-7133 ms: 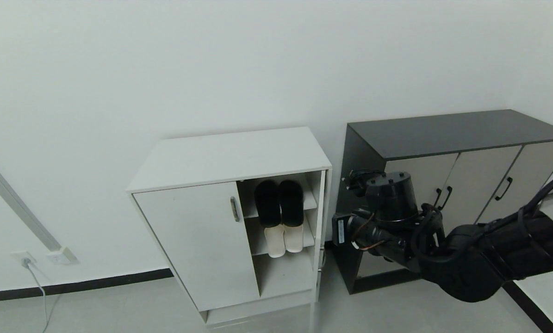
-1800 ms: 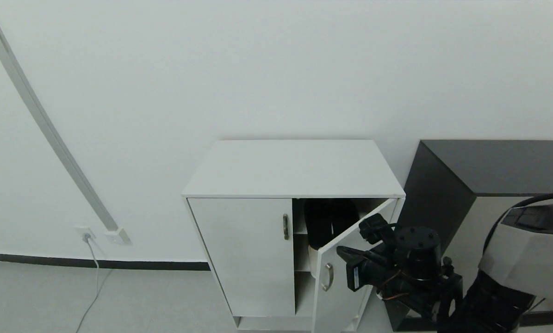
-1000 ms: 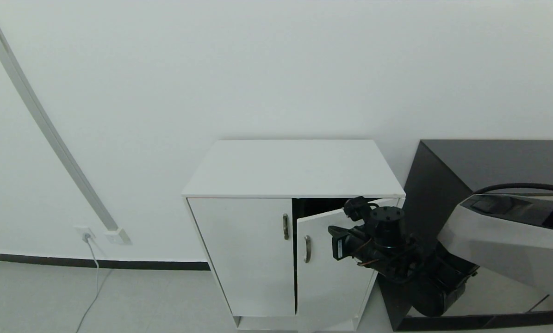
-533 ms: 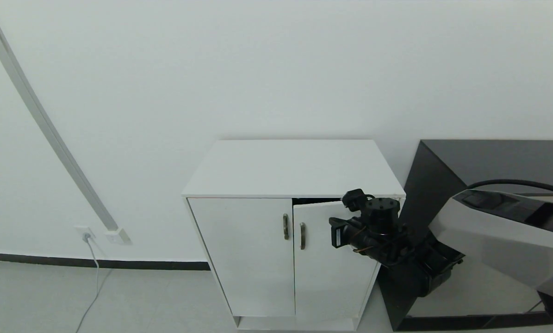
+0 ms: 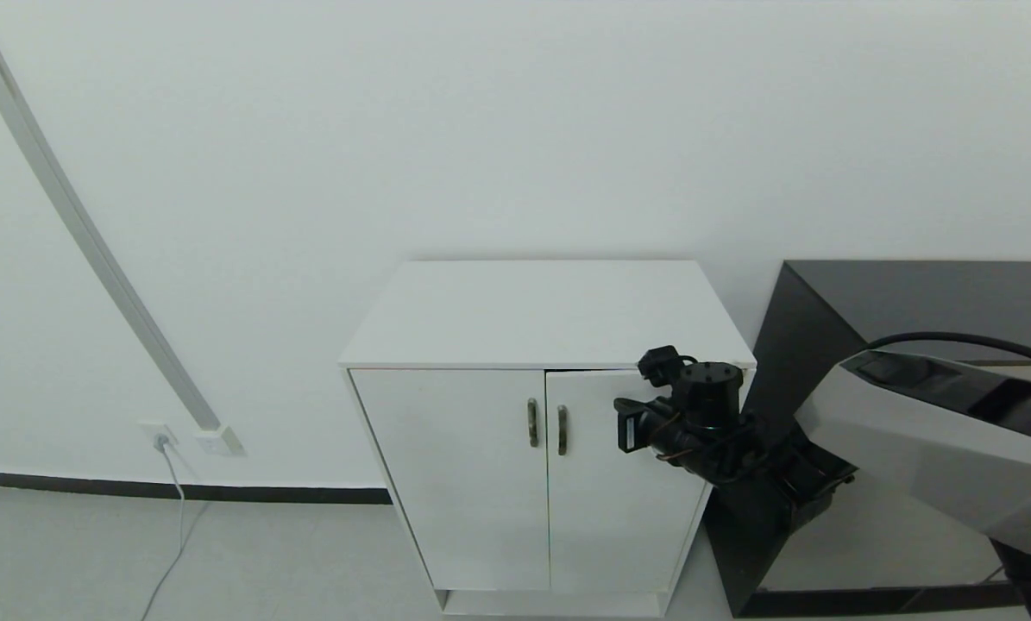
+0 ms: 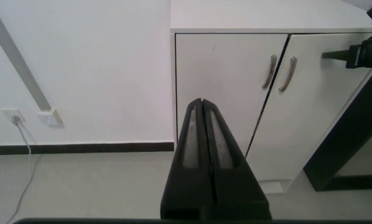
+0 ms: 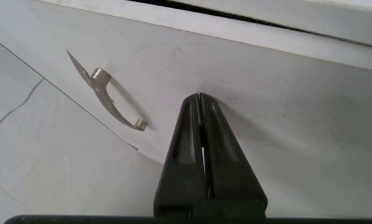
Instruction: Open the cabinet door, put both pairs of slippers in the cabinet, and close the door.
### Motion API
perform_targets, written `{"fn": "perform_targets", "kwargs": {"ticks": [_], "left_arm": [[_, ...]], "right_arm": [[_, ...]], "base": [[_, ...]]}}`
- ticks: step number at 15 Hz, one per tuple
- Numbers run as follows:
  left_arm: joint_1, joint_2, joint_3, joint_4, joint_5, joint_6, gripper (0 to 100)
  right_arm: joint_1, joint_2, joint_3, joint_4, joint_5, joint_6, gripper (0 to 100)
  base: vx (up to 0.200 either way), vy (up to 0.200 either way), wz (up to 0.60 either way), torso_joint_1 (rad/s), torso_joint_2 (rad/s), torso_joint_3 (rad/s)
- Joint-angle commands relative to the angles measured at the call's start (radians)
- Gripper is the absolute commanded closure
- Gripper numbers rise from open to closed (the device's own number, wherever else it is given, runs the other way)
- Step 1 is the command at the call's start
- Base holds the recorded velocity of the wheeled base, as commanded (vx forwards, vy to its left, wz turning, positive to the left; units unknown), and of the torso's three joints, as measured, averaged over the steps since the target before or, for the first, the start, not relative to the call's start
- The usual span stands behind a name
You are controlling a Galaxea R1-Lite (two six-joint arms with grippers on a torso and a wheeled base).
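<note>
Scanning from the left: wall socket (image 5: 160,438) with its cable trailing to the floor, well apart from the work. Next, the white cabinet (image 5: 541,315), left door (image 5: 455,483) shut. The left gripper (image 6: 201,107) hangs back in front of that door, touching nothing, fingers pressed together; probably parked there to keep clear of the door swing. The two handles (image 5: 531,423) sit side by side at the centre seam. The right door (image 5: 610,526) lies about flush with the left one, with a thin dark seam along its top edge, so full closure is hard to confirm. The right gripper (image 7: 200,102) has its fingers closed on nothing, tip against the door face beside the handle, likely used as a blunt pusher rather than a grasp. The slippers are presumably inside; last step is nearly done. A dark cabinet (image 5: 912,302) stands far right.
</note>
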Motion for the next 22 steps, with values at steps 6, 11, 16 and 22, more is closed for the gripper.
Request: {"fn": "perform_targets", "kwargs": {"ticks": [6,11,16,22], "left_arm": [[0.000,0.001,0.000,0.000,-0.001,0.000,100],[0.000,0.001,0.000,0.000,-0.001,0.001,100],[0.000,0.001,0.000,0.000,-0.001,0.001,100],[0.000,0.001,0.000,0.000,-0.001,0.001,100]], "right_arm": [[-0.007,0.009,-0.006,-0.002,0.000,0.000,100],[-0.012,0.014,-0.017,0.001,0.001,0.000,100],[-0.016,0.029,-0.052,0.024,0.000,0.000,100],[-0.018,0.023,-0.049,0.038,0.000,0.002,100]], "base": [[0.000,0.000,0.00,0.000,0.00,0.000],[0.000,0.000,0.00,0.000,0.00,0.000],[0.000,0.000,0.00,0.000,0.00,0.000],[0.000,0.000,0.00,0.000,0.00,0.000]]}}
